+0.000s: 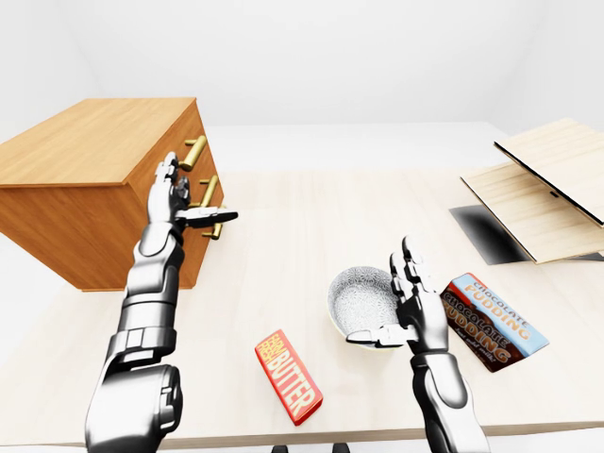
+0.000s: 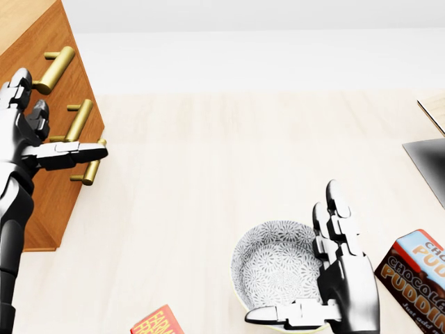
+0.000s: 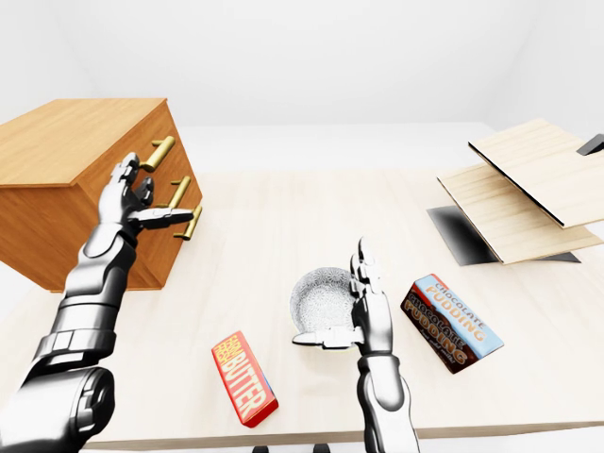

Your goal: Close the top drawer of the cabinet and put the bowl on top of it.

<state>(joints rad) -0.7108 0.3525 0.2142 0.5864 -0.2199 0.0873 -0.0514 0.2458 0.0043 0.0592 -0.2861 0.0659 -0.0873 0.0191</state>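
The wooden cabinet [image 1: 90, 165] stands at the left of the left-eye view, with three gold handles down its face. Its top drawer [image 2: 38, 49] looks flush with the drawers below it. My left hand [image 1: 193, 193] is open, its fingers up against the cabinet face beside the handles and its thumb pointing right. The patterned grey bowl [image 2: 268, 268] sits on the table at the bottom centre. My right hand [image 2: 292, 254] is open at the bowl's right rim, fingers upright and thumb under the near rim, not closed on it.
A red butter box [image 1: 288, 376] lies at bottom left of the bowl. A chocolate pudding box [image 1: 493, 321] lies just right of my right hand. Wooden boards [image 1: 538, 184] and a dark panel [image 1: 483, 236] sit at the far right.
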